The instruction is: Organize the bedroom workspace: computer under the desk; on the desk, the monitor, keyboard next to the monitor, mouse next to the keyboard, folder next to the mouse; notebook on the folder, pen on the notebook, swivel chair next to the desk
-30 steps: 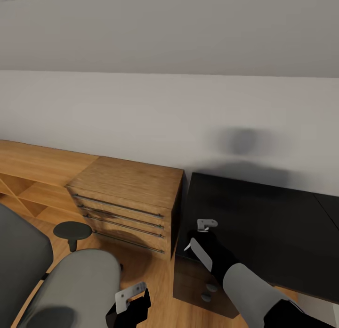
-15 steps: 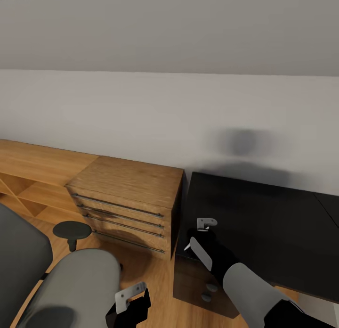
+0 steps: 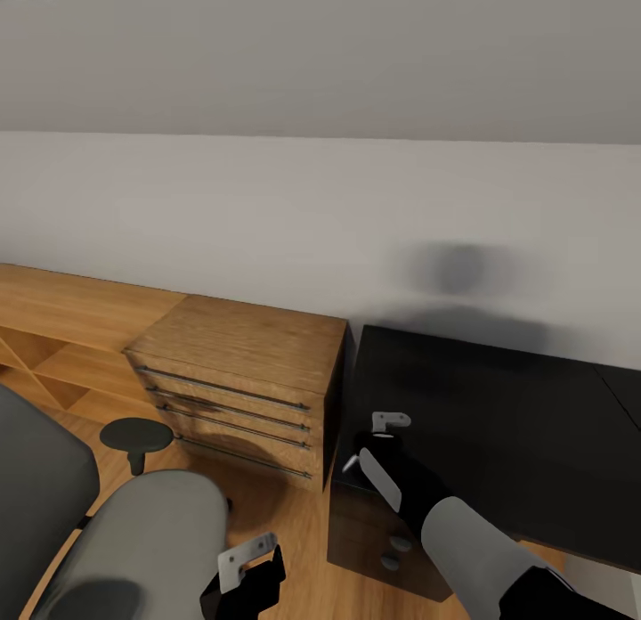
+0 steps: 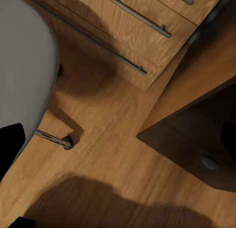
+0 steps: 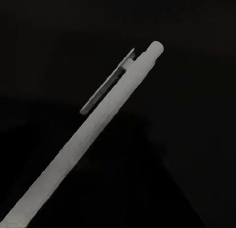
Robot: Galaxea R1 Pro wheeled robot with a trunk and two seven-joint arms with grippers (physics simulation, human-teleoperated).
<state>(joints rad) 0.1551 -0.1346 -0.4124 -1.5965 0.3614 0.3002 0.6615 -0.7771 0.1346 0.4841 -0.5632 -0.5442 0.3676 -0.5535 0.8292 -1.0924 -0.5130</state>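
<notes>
Gripping one pen (image 5: 93, 134), our right gripper (image 3: 378, 442) hovers over the desk (image 3: 499, 424); our left gripper (image 3: 249, 562), fingers apart, hangs beside one swivel chair (image 3: 116, 531)

The swivel chair (image 4: 22, 66) with its grey seat and one chrome leg stands on wooden floor (image 4: 108, 154) near the light wooden drawer cabinet (image 4: 142, 26) and the desk (image 4: 201, 139) with its black drawers.

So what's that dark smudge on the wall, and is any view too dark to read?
Head view: the soft blurred patch on the wall above the desk looks like a cast shadow, probably the robot's. Right wrist view: nearly all black, the pen being the one bright thing. Left wrist view: evenly lit, with broad soft shadows on the wooden floor.
</notes>
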